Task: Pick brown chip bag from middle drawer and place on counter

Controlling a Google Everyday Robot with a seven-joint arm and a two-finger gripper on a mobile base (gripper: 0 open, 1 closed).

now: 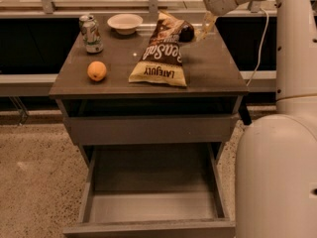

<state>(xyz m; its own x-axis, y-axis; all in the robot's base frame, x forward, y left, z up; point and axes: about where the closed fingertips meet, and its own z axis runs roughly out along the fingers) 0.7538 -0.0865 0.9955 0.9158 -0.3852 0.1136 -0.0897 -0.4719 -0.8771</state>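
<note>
Your glossy dark grey-brown slab worktop (210, 69), above the open deep grey middle drawer (153, 208), carries the crinkly dark brown chip bag with cream ends (161, 58). Judge it light, soft, slippery and crushable, so pinch a sealed end gently. The hand (204, 29) hangs by the bag's raised far end; it is spread wide open.

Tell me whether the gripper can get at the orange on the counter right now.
Probably yes. The gripper hangs above the back right of the counter, and the orange lies uncovered near the front left. Only the chip bag lies between, low enough to pass over.
</note>
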